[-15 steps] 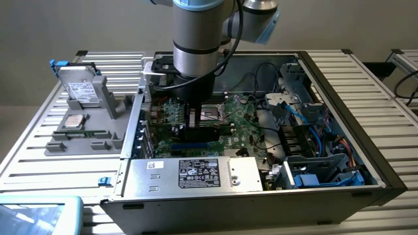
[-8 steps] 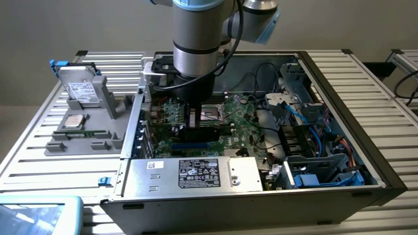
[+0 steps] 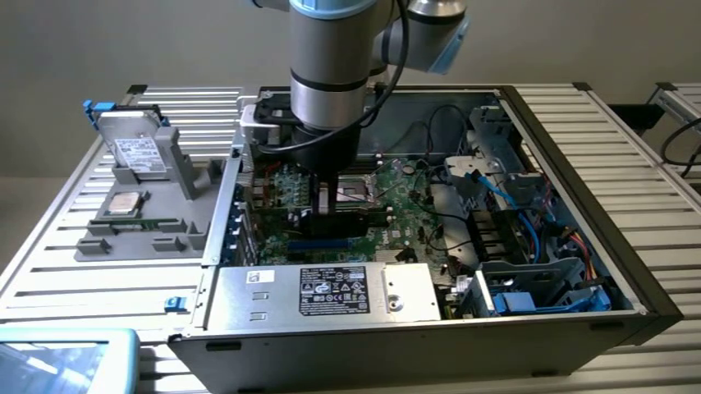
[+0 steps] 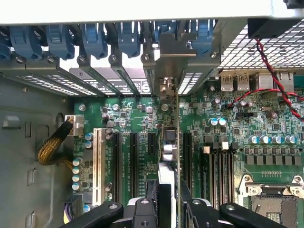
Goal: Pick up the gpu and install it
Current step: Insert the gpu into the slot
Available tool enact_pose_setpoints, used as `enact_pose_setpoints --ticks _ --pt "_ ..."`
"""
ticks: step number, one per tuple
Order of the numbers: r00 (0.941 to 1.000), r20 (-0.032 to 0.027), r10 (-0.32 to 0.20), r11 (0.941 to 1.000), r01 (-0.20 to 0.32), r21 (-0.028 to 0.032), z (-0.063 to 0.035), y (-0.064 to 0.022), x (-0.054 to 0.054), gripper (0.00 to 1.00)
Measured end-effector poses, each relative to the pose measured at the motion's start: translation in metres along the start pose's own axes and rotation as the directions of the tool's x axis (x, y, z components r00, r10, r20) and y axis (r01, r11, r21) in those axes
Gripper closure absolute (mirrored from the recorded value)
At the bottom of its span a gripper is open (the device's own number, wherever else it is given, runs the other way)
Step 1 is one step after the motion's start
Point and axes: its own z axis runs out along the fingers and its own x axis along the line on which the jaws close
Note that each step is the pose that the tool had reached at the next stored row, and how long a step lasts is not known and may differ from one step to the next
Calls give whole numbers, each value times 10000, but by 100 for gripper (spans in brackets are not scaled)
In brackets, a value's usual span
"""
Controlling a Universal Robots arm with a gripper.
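The gpu [image 4: 176,123] is standing on its long edge over the motherboard [image 4: 133,118], lined up with the row of long black slots [image 4: 134,161] and lying between two of them. Its metal end plate [image 4: 170,61] is sitting against the rear wall of the computer case [image 3: 580,164], just under a line of blue latches [image 4: 95,38]. Whether its lower edge is pressed into a slot cannot be told.

The gripper [image 4: 168,206] is gripping the gpu around the middle of its length, at a middling width. One of its black fingers [image 4: 142,209] is pressing on each flat face of the card.

In the exterior view the arm [image 3: 328,66] is reaching straight down into the open case, and the card is showing as a dark slab below the gripper. A white slot [image 4: 98,161] is lying beside the black ones, and red and black wires [image 4: 270,71] are crossing the board's far corner. A labelled power supply [image 3: 328,291] is sitting along the case's near edge. On the exterior view's left, a hard drive [image 3: 140,152] is leaning in a grey holder [image 3: 143,234] on the slatted table [image 3: 66,246].
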Motion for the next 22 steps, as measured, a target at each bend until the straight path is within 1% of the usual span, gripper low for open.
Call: enact_pose_setpoints --ticks 3,4,22 --pt "10000 53 -9 10000 9 -39 4 -1 3 71" --pt "10000 57 -8 10000 9 -50 5 0 3 71" --pt "10000 55 -8 10000 8 -37 41 -3 2 71"
